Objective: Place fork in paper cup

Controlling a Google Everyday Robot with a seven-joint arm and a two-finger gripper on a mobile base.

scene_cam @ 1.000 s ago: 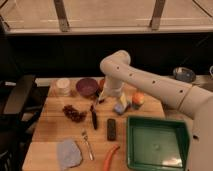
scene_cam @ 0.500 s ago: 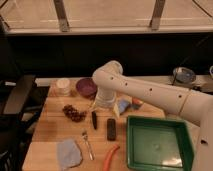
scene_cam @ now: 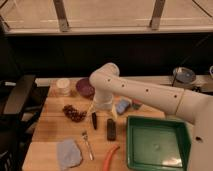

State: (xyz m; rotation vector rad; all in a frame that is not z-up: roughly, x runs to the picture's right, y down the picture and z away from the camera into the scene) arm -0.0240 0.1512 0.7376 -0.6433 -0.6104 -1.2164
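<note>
The slim silver fork (scene_cam: 88,144) lies on the wooden table (scene_cam: 50,127) near its front, tines pointing away, between a grey cloth and a black remote. The whitish paper cup (scene_cam: 63,86) stands upright at the back left, next to the purple bowl (scene_cam: 84,88). My gripper (scene_cam: 101,109) hangs below the white arm's bend, over the middle of the table. It is just above the black-handled knife (scene_cam: 94,120), well behind the fork and to the right of the cup. It holds nothing that I can see.
A bunch of dark grapes (scene_cam: 74,113) lies left of the knife. The black remote (scene_cam: 111,129), an orange carrot (scene_cam: 110,156) and a grey cloth (scene_cam: 68,153) lie around the fork. A green tray (scene_cam: 134,145) fills the front right. A blue object (scene_cam: 122,105) sits behind the arm.
The arm has swung left and forward. The gripper now hangs over the knife instead of near the table's middle right.
</note>
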